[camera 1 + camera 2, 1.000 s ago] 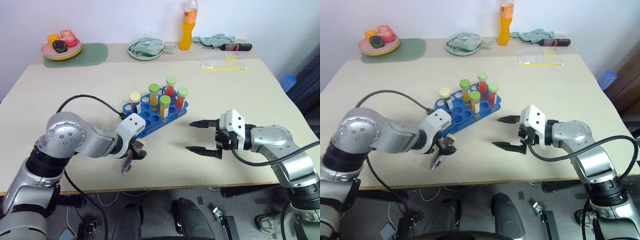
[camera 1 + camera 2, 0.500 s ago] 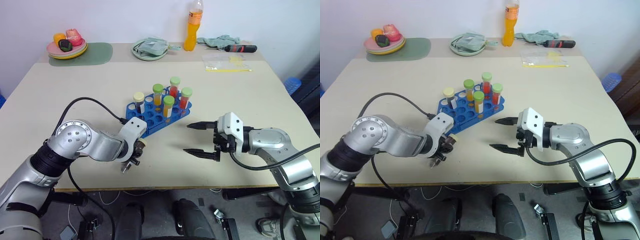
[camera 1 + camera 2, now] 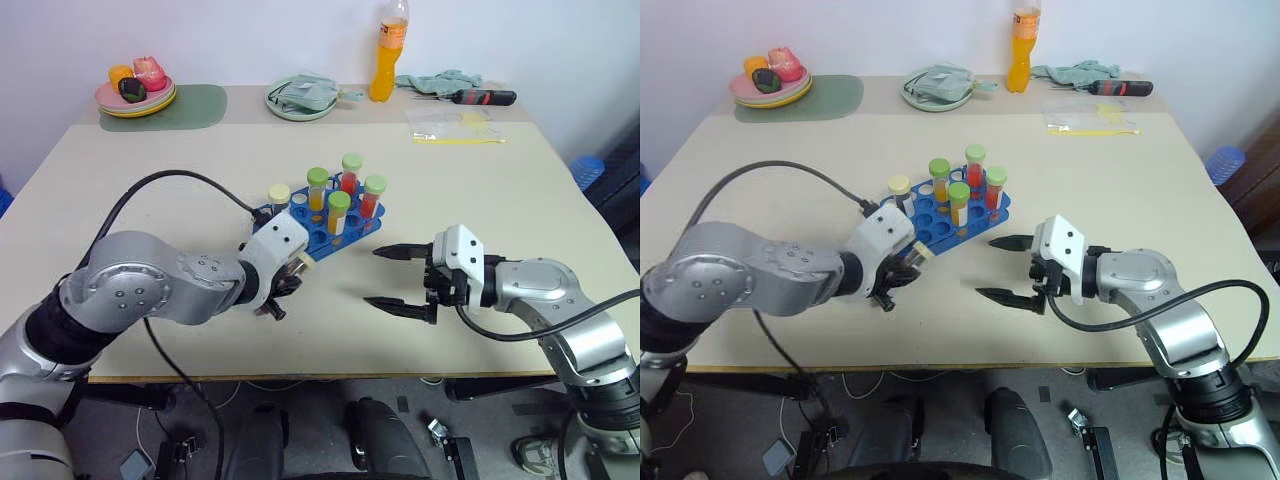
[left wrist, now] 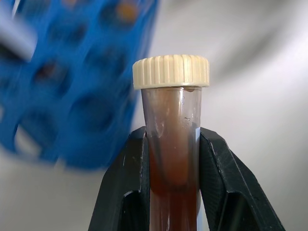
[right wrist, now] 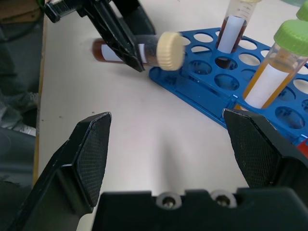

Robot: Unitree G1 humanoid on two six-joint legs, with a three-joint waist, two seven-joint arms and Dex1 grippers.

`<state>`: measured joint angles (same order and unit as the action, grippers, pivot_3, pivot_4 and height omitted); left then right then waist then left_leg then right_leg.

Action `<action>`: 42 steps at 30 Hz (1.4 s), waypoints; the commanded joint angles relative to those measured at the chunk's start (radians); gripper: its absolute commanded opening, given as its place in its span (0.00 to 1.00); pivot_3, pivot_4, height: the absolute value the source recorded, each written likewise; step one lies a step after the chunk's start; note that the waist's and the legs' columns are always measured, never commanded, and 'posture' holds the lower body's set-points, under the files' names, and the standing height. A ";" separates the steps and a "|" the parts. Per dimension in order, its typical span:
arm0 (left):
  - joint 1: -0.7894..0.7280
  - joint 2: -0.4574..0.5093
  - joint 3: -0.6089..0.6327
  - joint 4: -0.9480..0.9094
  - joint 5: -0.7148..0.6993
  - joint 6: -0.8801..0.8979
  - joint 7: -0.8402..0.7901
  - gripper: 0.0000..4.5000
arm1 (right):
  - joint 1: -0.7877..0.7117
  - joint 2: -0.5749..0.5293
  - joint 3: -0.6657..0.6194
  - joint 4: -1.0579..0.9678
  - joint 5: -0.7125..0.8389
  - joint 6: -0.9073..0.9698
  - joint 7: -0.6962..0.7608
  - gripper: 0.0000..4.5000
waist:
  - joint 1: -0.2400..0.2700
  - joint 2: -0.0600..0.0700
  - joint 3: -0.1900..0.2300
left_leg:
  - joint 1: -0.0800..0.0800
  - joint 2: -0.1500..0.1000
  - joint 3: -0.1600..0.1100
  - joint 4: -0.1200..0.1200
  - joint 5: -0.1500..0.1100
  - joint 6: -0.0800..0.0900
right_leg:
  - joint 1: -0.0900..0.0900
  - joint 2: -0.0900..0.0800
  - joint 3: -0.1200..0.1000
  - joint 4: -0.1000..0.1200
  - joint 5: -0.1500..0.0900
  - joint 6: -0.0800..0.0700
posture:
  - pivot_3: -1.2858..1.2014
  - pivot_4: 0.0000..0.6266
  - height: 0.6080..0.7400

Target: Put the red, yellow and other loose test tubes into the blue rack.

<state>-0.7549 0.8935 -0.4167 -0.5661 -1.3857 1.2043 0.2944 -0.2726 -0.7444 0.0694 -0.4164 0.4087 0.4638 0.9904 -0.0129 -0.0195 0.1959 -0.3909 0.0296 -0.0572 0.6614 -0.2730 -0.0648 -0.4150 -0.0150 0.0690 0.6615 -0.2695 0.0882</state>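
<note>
Between our left gripper [image 4: 174, 185] fingers [image 4: 122, 187]: cream-capped tube [image 4: 172, 125] of brown liquid, pinched mid-body, held clear of table [image 3: 500, 190], just beside near corner of blue rack [image 3: 300, 232]. Right gripper [image 3: 399, 277] spread wide, empty, well right of rack. Step in hand, we judge: carrying tube to rack. Next move: tilt tube upright, line up over free hole, lower.

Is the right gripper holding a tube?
No, the right gripper stands open and empty; the left gripper clamps the brown tube.
</note>
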 commanded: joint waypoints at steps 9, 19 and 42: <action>0.283 -0.090 0.103 -0.094 0.843 -0.687 -0.365 0.17 | 0.041 0.008 -0.041 -0.083 0.033 0.040 -0.074 0.92 | 0.000 0.000 0.000 | 0.000 0.001 0.001 -0.001 0.000 0.000 | 0.000 0.000 0.001 -0.002 0.000 0.000 | 0.52 0.24 1.00; 0.504 -0.404 0.235 0.052 1.182 -1.050 -0.285 0.17 | 0.027 0.036 -0.017 -0.081 0.036 0.050 -0.096 0.92 | 0.002 0.000 0.000 | 0.000 0.001 0.001 -0.001 0.000 0.001 | 0.001 0.001 0.000 -0.004 0.000 0.000 | 0.52 0.24 1.00; 0.501 -0.664 0.211 0.301 1.276 -1.135 -0.527 0.17 | 0.048 0.052 -0.017 -0.101 0.036 0.053 -0.129 0.92 | 0.000 0.000 0.000 | 0.000 0.001 0.000 0.000 -0.001 0.001 | 0.002 0.001 0.000 -0.004 0.000 0.001 | 0.52 0.24 1.00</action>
<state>-0.2467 0.2376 -0.2120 -0.2567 -0.1160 0.0933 -0.2196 -0.2209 -0.6957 0.0691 -0.4759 0.4322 0.5239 0.8661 -0.0125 -0.0193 0.1957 -0.3904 0.0306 -0.0573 0.6612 -0.2736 -0.0636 -0.4126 -0.0142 0.0689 0.6576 -0.2690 0.0888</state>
